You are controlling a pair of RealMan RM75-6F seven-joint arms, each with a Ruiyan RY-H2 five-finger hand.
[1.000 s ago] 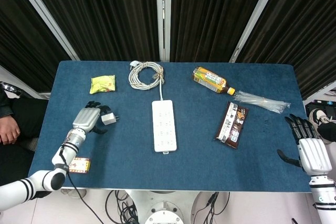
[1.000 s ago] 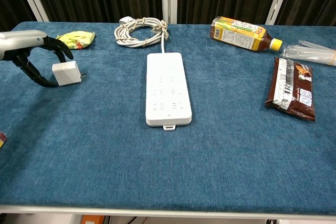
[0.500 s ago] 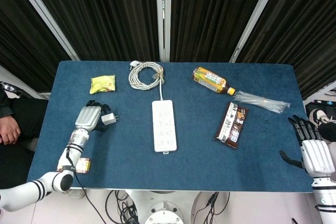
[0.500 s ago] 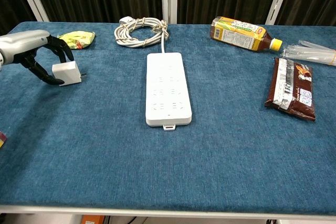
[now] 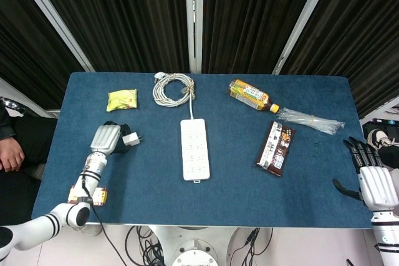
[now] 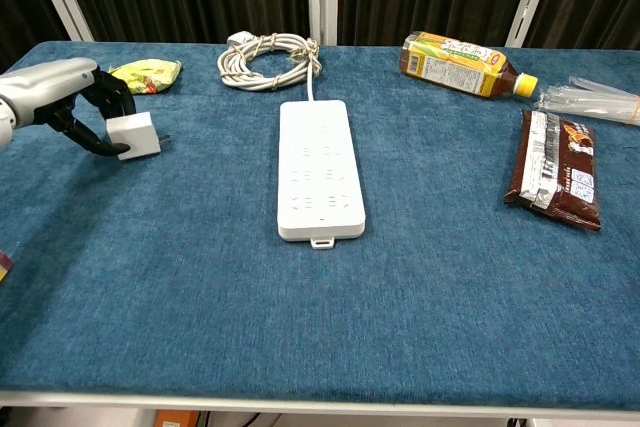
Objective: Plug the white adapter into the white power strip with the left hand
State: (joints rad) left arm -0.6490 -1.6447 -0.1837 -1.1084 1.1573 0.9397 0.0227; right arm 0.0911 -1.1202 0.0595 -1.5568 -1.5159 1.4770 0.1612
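My left hand [image 5: 105,139] [image 6: 70,102] is at the table's left side and grips the white adapter [image 5: 129,139] [image 6: 135,134], whose prongs point right toward the strip. The adapter still rests on the cloth. The white power strip [image 5: 194,149] [image 6: 319,168] lies lengthwise in the middle of the table, well to the right of the adapter, with its cable coiled [image 5: 173,88] [image 6: 267,59] behind it. My right hand [image 5: 371,177] hangs open off the table's right edge, holding nothing.
A yellow snack packet [image 5: 121,99] [image 6: 146,74] lies behind my left hand. At the right are a drink bottle [image 5: 252,95] [image 6: 462,63], a chocolate bar [image 5: 276,147] [image 6: 556,168] and a clear wrapper [image 5: 310,120]. A small packet [image 5: 93,196] sits at the front left edge.
My left hand has closed on the adapter, shifting it a little to the right. The right hand has drifted slightly toward the right edge.
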